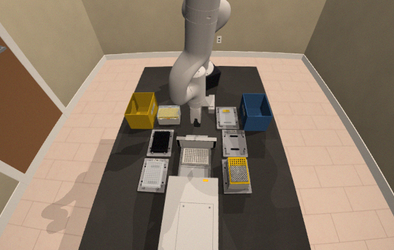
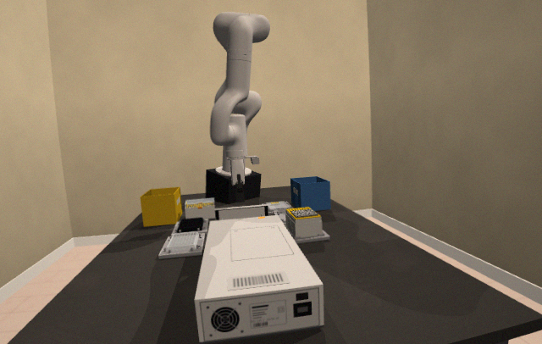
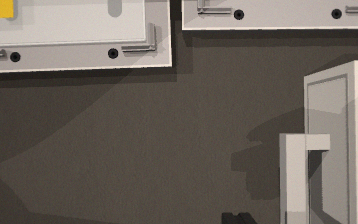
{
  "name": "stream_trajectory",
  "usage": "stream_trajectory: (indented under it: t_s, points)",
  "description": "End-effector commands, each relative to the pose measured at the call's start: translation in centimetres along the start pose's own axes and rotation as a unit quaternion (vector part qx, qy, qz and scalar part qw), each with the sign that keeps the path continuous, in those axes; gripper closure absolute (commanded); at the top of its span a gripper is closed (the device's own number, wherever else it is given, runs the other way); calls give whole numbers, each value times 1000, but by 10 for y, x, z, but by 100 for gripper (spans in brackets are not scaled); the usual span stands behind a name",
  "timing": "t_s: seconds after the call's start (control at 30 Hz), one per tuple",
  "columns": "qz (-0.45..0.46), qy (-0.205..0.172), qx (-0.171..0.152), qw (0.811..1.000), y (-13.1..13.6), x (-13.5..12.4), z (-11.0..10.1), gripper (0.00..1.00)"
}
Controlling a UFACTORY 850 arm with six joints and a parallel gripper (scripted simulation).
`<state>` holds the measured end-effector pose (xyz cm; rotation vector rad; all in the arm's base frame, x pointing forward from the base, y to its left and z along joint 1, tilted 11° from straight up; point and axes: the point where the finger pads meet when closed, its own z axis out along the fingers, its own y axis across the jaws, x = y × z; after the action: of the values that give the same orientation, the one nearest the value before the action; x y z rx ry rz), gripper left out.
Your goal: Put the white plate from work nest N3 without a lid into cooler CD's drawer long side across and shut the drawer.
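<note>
The cooler CD [image 1: 191,210] stands at the bench's near middle with its drawer pulled out toward the arm. Its orange lamp [image 1: 205,180] is lit. A white well plate [image 1: 195,156] lies flat in the drawer, without a lid, its long side across the drawer. My gripper [image 1: 197,123] is shut and empty. It hangs just beyond the drawer's front panel, a little above the bench, and also shows in the exterior view [image 2: 238,182]. In the wrist view the fingertips [image 3: 239,218] sit at the bottom edge, beside the drawer front and its handle [image 3: 325,145].
An empty nest [image 1: 234,143] lies right of the drawer, a loose clear lid with a yellow tag [image 1: 227,117] behind it, a yellow rack [image 1: 238,174] in front. Left are a black plate [image 1: 160,141], another white plate [image 1: 152,174], a tip box [image 1: 168,114]. Yellow bin [image 1: 140,110], blue bin [image 1: 255,111].
</note>
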<state>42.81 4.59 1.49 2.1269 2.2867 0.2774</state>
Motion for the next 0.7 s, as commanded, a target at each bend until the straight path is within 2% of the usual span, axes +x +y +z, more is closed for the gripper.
stream_trajectory:
  t_s: [0.0,0.67]
  points:
    - [-1,-4,-9,1000,1,0,7,100]
    - [-1,-4,-9,1000,1,0,37,100]
